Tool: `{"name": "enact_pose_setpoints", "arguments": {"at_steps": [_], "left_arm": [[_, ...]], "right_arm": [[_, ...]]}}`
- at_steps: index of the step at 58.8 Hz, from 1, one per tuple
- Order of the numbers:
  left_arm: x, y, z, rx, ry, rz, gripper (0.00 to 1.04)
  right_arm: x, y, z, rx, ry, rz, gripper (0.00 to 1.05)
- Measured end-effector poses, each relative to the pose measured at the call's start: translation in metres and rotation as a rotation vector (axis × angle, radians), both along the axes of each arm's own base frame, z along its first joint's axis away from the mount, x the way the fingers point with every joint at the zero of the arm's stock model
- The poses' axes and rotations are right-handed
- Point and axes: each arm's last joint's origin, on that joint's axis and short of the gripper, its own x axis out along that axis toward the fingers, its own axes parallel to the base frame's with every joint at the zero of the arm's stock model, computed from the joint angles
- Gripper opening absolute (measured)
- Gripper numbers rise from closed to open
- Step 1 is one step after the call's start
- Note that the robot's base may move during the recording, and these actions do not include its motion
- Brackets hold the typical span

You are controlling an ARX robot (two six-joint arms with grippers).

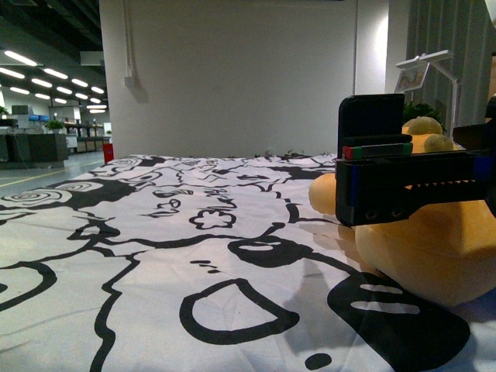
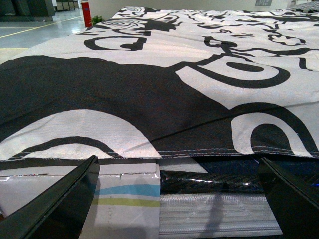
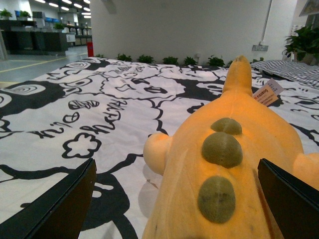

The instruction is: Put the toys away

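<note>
Grasp approach in hand: my right gripper hangs with fingers spread either side of the toy, which lies on the cover to my right, not yet gripped; next, I judge, lower and close on its soft back; left gripper spread, empty.

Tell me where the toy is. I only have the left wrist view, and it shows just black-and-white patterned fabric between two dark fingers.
Observer: An orange-yellow plush animal lies on the patterned fabric, directly ahead of the right gripper.
Operator: Is it gripped?
Observer: No. The right gripper is open, with its fingers spread either side of the plush's back and not closed on it.
Operator: Any marks to identify it?
Observer: Three olive-brown round nubs run in a line along its back.
</note>
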Motion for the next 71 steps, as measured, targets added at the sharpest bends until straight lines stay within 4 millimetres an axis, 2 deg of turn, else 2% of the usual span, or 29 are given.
{"name": "enact_pose_setpoints", "arguments": {"at_steps": [28,50,71], "left_arm": [[0.000,0.000,0.000,0.000,0.000,0.000,0.99],[0.000,0.000,0.000,0.000,0.000,0.000,0.99],[0.000,0.000,0.000,0.000,0.000,0.000,0.99]], "right_arm": [[0.016,0.009,-0.011,-0.001,-0.001,0.002,0.98],[0.028,0.015,-0.023,-0.012,-0.074,-0.029,0.98],[0.032,0.017,-0.031,-0.054,-0.094,-0.049,0.98]]}}
